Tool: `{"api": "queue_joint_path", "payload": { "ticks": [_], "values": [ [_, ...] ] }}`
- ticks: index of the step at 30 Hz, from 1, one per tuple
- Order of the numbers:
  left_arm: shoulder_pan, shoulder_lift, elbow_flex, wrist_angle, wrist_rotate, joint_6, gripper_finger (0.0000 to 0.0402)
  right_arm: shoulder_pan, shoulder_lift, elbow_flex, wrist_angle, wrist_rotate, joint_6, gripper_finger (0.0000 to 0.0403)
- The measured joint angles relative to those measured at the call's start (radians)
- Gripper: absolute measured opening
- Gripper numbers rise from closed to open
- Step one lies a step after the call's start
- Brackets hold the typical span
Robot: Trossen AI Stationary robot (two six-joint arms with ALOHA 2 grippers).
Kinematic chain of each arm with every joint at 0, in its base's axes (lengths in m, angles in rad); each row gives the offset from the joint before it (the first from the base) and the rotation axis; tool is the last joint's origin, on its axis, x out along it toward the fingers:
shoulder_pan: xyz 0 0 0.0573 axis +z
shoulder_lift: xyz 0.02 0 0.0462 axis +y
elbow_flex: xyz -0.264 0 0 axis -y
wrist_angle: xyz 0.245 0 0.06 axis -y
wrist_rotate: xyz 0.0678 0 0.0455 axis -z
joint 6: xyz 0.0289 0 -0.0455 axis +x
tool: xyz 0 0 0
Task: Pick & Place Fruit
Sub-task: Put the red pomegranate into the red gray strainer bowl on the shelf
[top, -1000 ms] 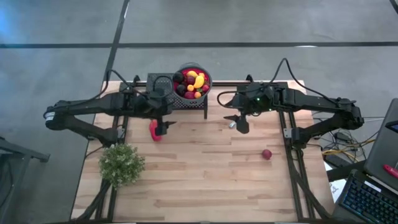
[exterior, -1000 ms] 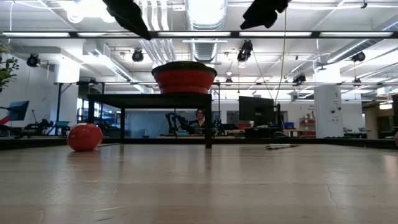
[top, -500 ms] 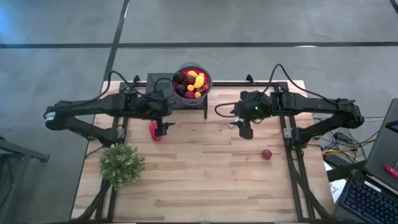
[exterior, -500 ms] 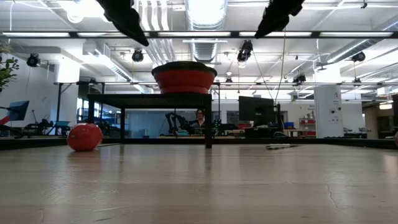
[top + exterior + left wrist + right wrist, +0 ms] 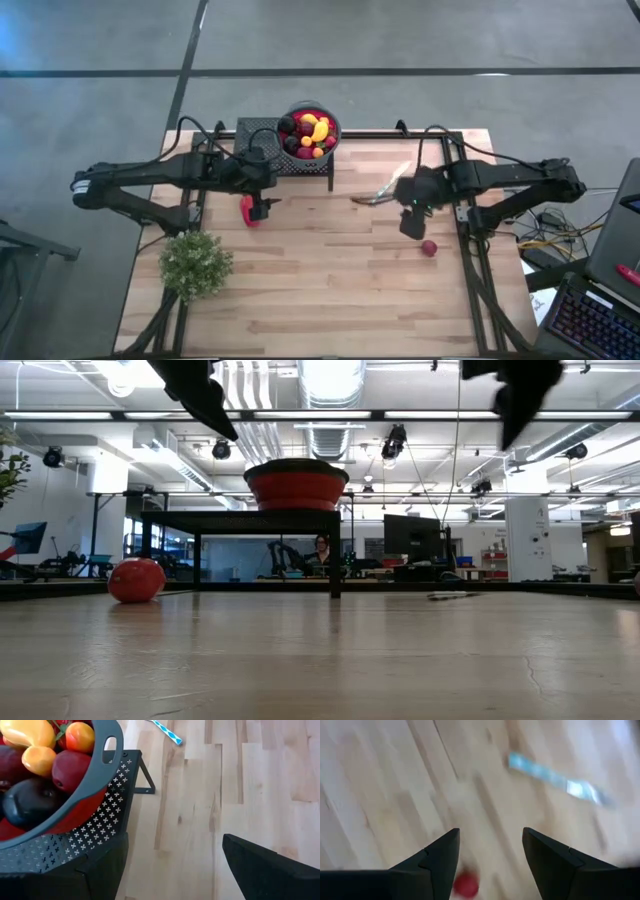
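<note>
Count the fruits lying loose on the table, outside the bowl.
2. A larger red fruit lies beside the left gripper; a small dark red fruit lies near the right gripper. Others may be hidden.

Grey floor; white ceiling ducts, strip lights beyond.

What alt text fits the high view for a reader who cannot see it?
Overhead view of a wooden table: the right gripper, jaws open, hangs beside a small red fruit, while the left gripper waits over a larger red piece. A bowl of fruit sits on a black stand, with a green plant nearer the front.
</note>
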Motion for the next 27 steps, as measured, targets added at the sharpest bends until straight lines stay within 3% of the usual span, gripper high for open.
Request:
{"api": "queue_joint_path", "payload": {
  "ticks": [6,17,27],
  "values": [
    [0.0,0.0,0.0,-0.001,-0.006,0.015,0.0328,0.121,0.0,-0.027,-0.194,0.0,0.312,0.0218],
    [0.0,0.0,0.0,-0.001,-0.006,0.051,0.0328,0.367,-0.002,-0.165,-0.178,-0.01,0.761,0.0258],
    [0.0,0.0,0.0,-0.001,-0.003,0.059,0.0328,0.395,-0.028,-0.363,0.024,-0.108,0.838,0.0316]
  ]
}}
